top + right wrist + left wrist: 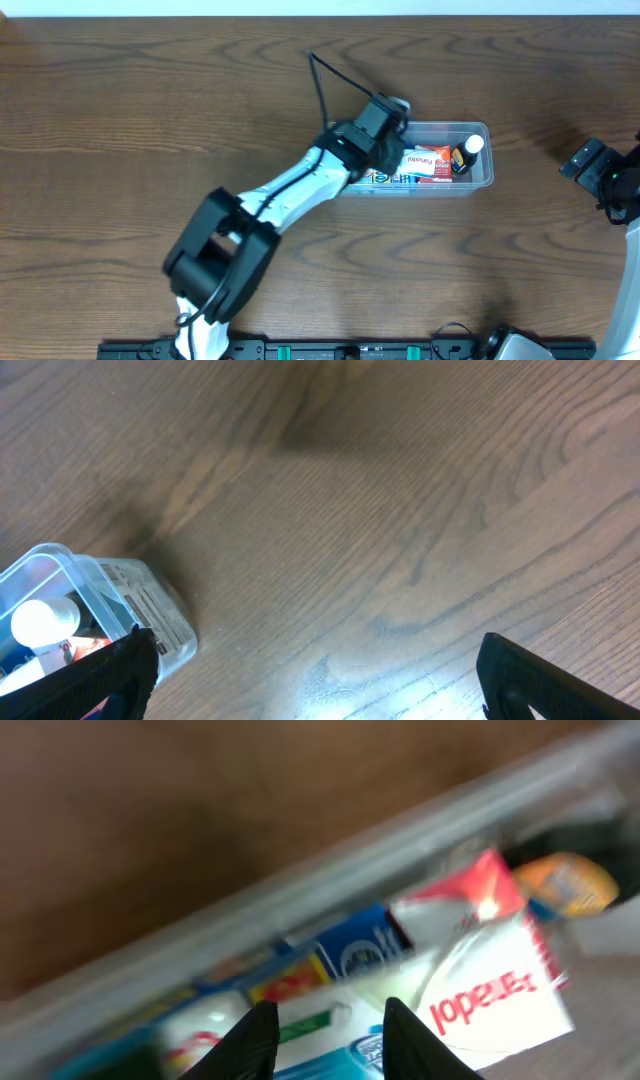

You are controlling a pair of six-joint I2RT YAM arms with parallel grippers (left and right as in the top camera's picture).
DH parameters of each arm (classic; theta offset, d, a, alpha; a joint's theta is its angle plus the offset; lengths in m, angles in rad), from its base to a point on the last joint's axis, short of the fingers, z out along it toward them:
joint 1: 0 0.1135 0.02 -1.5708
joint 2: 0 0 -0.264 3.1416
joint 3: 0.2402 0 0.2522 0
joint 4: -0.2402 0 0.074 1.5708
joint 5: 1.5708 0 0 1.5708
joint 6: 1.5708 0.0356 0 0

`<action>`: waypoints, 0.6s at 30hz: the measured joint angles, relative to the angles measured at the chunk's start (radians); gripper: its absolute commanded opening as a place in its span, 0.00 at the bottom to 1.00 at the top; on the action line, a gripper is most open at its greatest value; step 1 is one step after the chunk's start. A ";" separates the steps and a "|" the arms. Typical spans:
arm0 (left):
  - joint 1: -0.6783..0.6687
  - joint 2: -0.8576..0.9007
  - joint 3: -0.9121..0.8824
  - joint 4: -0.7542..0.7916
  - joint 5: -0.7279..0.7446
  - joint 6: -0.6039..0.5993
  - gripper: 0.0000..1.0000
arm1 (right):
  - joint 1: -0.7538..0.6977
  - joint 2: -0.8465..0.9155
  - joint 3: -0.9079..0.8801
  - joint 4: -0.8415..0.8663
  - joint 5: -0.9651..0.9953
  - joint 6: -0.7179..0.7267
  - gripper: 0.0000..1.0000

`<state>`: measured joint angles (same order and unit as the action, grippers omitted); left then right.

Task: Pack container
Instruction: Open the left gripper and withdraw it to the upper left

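Right of the bench's (150, 90) middle, a little nearer the far edge than the near one, lay the clear container (488, 150), its long side running along the bench's length. The left gripper (392, 150) hung over the container's left end, its arm reaching up from the near-left part of the bench. In the left wrist view the left gripper (328, 1045) stood spread, its two dark fingers (255, 1040) apart with nothing clasped between them. They pointed down into the container (350, 860) above a blue box (350, 955), though the blur hid whether they touched it.

Just beside that box lay a white-and-red box (490, 980), seen from overhead near the bin's middle (428, 160). A small dark bottle (470, 150) with a white cap sat at the right end.

The right gripper (590, 165) waited by the bench's right edge, well apart from the container. Its wrist view showed the right gripper (320, 690) gaping wide and empty over bare wood, with the container's corner (150, 610) at the lower left.
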<state>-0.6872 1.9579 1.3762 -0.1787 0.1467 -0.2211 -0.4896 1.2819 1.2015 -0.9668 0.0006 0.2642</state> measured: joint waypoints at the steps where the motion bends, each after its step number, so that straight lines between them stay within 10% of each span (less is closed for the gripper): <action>1: 0.014 -0.029 0.000 -0.002 0.000 0.000 0.36 | 0.000 0.000 0.000 0.000 0.000 0.000 0.99; 8: 0.166 -0.326 0.005 -0.074 0.001 -0.007 0.40 | 0.000 0.000 0.000 0.000 0.000 0.000 0.99; 10: 0.224 -0.379 0.010 -0.110 -0.001 0.002 0.65 | 0.000 0.000 0.000 0.000 0.000 0.000 0.99; 11: 0.266 -0.403 0.012 -0.131 -0.005 0.004 0.95 | 0.000 0.000 0.000 0.000 0.000 0.000 0.99; 18: 0.511 -0.439 0.013 -0.253 -0.029 0.000 0.98 | 0.000 0.000 0.000 0.000 0.000 0.000 0.99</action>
<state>-0.1764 1.5185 1.3888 -0.4320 0.1177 -0.2207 -0.4896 1.2819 1.2015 -0.9668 0.0006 0.2642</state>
